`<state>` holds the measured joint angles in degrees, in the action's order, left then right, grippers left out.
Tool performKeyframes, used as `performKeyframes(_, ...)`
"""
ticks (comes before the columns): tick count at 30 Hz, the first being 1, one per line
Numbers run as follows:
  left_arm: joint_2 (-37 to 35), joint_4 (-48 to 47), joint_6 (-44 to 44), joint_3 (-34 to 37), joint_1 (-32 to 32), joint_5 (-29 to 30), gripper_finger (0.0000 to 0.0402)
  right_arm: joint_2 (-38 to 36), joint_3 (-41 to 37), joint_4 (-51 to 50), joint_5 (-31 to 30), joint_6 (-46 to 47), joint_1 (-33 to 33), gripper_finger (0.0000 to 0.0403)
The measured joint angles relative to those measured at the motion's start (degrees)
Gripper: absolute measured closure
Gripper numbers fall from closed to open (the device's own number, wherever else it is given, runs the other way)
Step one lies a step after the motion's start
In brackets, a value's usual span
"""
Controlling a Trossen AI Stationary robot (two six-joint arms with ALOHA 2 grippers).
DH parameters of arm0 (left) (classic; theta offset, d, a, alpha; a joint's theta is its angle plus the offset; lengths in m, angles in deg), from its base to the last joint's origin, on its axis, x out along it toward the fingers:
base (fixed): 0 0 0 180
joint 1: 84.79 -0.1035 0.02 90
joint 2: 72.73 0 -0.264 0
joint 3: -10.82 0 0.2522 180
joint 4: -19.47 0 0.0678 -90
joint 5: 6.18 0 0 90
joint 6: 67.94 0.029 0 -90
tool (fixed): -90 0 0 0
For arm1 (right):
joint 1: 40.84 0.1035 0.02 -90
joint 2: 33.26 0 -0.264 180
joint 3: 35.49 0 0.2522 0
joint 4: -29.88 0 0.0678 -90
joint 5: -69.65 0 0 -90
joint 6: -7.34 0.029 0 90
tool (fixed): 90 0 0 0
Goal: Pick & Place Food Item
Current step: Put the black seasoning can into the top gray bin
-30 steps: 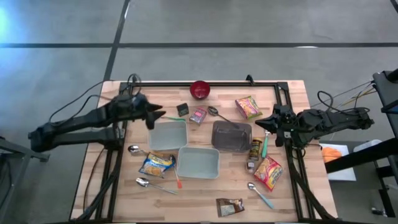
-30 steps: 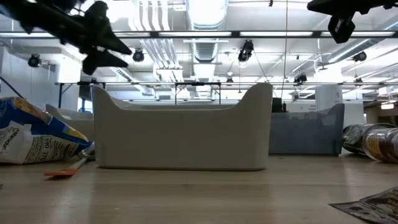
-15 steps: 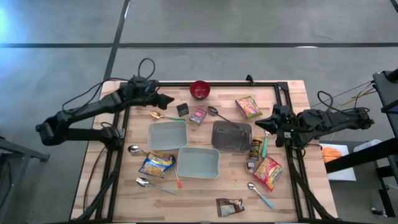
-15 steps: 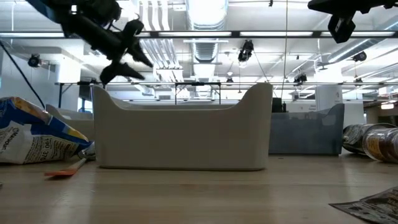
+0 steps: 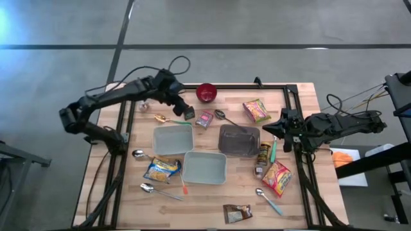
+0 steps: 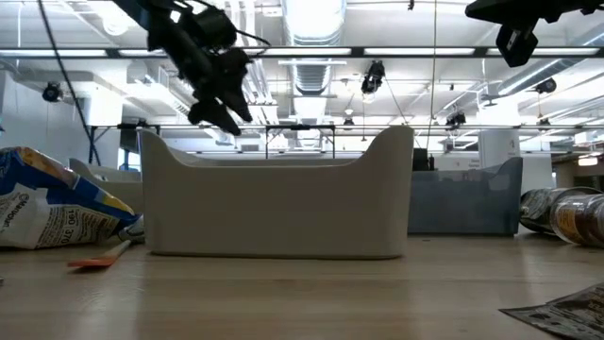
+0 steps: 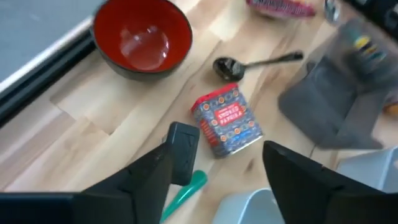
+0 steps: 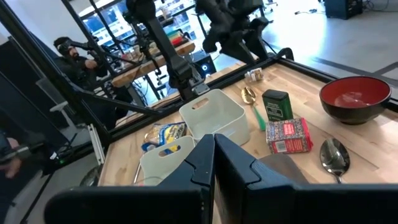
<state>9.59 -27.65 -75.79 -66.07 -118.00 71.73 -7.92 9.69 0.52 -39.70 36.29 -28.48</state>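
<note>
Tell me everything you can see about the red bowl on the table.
The red bowl is round, glossy red inside with a dark outer wall, upright and empty. It sits at the table's far edge beside the black rail, touching nothing else. The smoked paprika tin and a dark spoon lie nearby, apart from it.

Far edge of the table (image 5: 302,192) has the bowl (image 5: 206,92), with a small box (image 5: 188,113) and the paprika tin (image 5: 205,119) just in front of it. Two bins (image 5: 173,140) (image 5: 205,168) sit mid-table, a third bin (image 5: 239,141) to their right. Noodle packs (image 5: 256,110) (image 5: 277,177) lie on the right side, another pack (image 5: 161,169) left of the near bin.
</note>
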Motion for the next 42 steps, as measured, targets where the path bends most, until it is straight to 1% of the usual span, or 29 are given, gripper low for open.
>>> performKeyframes(4,4.2,-1.6,2.1,-1.8,0.3,0.0,0.0084,0.0,0.0,0.0,0.4,0.0,0.0,0.0394)
performKeyframes(7,6.7,-2.2,1.5,-2.7,0.3,0.5,0.005,0.0,0.0,0.0,0.5,0.0,0.0,0.0394)
performKeyframes(10,8.7,-2.4,1.0,-2.7,0.5,1.0,0.0027,0.0,0.0,0.0,0.5,0.0,0.0,0.0394)
performKeyframes(13,10.9,-2.3,0.5,-2.7,0.5,1.8,0.0013,0.0,0.0,0.0,0.5,0.0,0.0,0.0394)
performKeyframes(16,12.7,-2.5,0.4,-2.6,0.5,3.2,0.0009,0.0,0.0,0.0,0.5,0.0,0.0,0.0394)
performKeyframes(19,14.0,-2.5,0.9,-2.6,0.5,6.2,0.0009,0.0,0.0,0.0,0.5,0.0,0.0,0.0394)
performKeyframes(29,15.1,-1.2,10.6,-2.6,2.1,11.5,0.0009,0.0,0.0,-0.1,0.5,0.0,0.0,0.0394)
performKeyframes(35,15.1,1.6,16.5,-2.1,3.4,11.9,0.0009,0.0,0.0,-0.2,0.5,0.0,0.0,0.0394)
performKeyframes(42,15.1,1.8,17.5,-2.1,3.5,11.9,0.0009,0.0,0.0,-0.2,0.5,0.0,0.0,0.0394)
